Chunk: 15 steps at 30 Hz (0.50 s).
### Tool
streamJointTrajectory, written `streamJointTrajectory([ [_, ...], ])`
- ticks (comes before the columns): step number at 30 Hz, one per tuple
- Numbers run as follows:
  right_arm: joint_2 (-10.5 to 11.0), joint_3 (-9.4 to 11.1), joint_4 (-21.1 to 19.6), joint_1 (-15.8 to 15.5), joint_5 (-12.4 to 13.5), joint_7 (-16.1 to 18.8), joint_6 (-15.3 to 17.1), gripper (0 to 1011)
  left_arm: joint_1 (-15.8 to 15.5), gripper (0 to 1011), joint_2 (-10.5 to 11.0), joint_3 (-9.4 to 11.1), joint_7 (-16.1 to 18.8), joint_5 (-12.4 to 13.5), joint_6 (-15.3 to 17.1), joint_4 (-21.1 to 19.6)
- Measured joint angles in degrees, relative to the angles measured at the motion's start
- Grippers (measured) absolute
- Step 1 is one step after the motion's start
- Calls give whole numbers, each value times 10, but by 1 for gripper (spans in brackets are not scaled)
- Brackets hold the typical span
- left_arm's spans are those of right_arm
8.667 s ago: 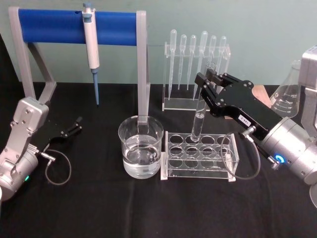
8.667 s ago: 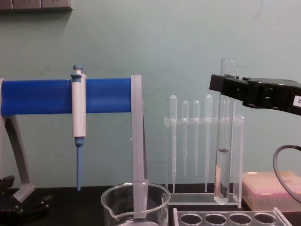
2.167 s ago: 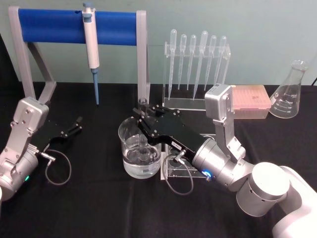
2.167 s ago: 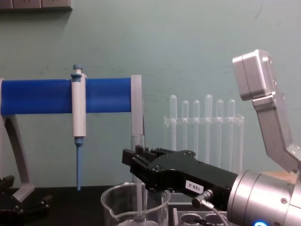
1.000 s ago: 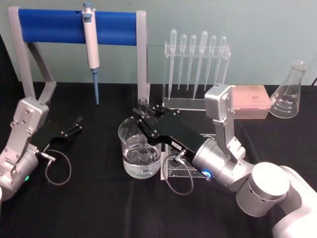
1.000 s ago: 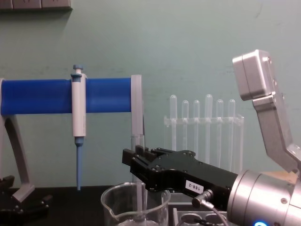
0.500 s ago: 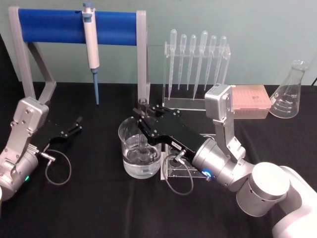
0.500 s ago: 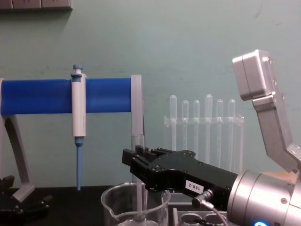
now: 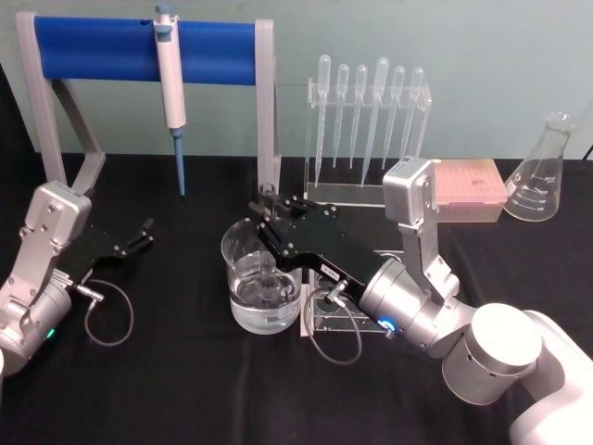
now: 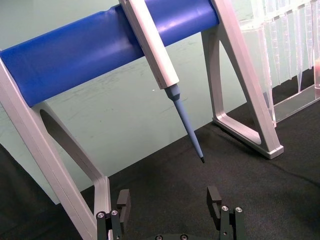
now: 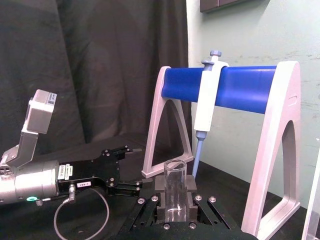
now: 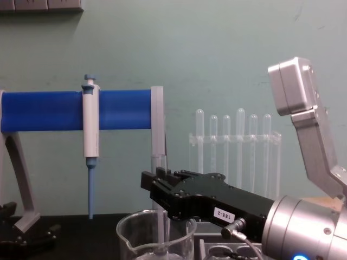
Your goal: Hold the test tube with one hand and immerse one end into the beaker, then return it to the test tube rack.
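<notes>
right gripper [image 9: 271, 206] pinches the test tube [image 11: 175, 187] upright, bottom end in the beaker [image 9: 236, 255]: dipping looks done, next needs a straight lift over to the rack [image 9: 313, 324]; left gripper [image 10: 168, 197] idles, fingers spread.

Test tube [image 11: 175, 192] upright, gripped by right claw [image 9: 271, 206], lower end in beaker [image 9: 241, 278] (clear liquid).

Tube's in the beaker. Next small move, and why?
Probably raise the right gripper straight up: it is shut on the test tube, whose lower end sits in the water in the beaker, so the tube must clear the rim before heading to the rack. The left gripper is parked at the left, open.
</notes>
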Motion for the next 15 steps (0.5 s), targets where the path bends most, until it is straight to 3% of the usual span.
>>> streamJointTrajectory([
  [15, 0, 0, 0, 0, 0, 0, 0, 226, 0, 1000, 0, 0, 0, 0, 0, 0],
])
